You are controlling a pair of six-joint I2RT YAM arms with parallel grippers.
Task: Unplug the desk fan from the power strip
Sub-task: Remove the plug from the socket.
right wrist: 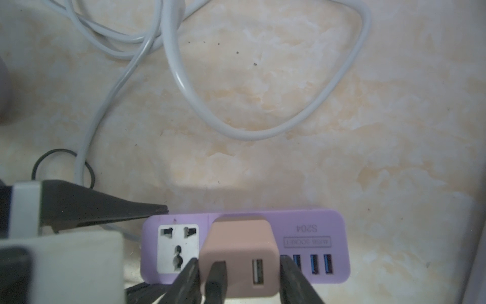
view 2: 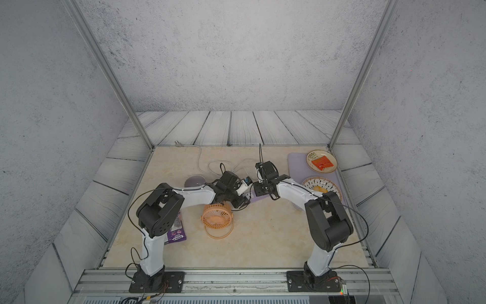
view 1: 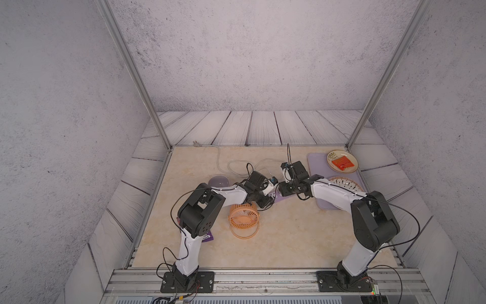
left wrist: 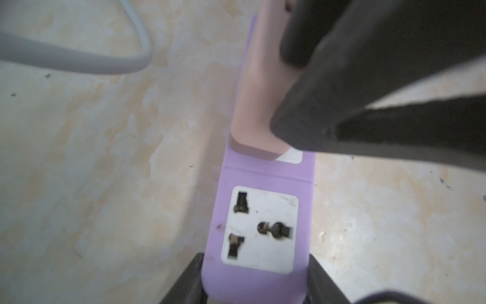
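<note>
Desk fan (view 1: 243, 217): orange, round, on hoop stand. Stands mid-worktop (view 1: 289, 237), top edge hidden by the left arm in both top views.

Status: not yet unplugged. Pink plug block (right wrist: 236, 242) sits flush in the power strip (right wrist: 310, 229), no gap seen at its base. Black lead (right wrist: 216, 279) enters one port of the block.

Left claw (left wrist: 256, 258): closed on the strip's end, one finger each side, prob. to pin it.

Right claw (right wrist: 239, 260): closed round the plug block, fingers against both sides.

Left to do, as I read it: pull block straight out w/ strip held down.

Second socket (left wrist: 260, 229): free.

Whitish cable (right wrist: 184, 79): loops loose beyond the strip.

Worktop: beige marbled sheet, matt, a few dark specks. Also carries lilac bowl (view 1: 219, 181), lilac tray (view 1: 315, 160) w/ two plates, purple packet (view 2: 176, 234).

Room: grey speckled walls, pale plank-print panels, aluminium posts + front rail.
</note>
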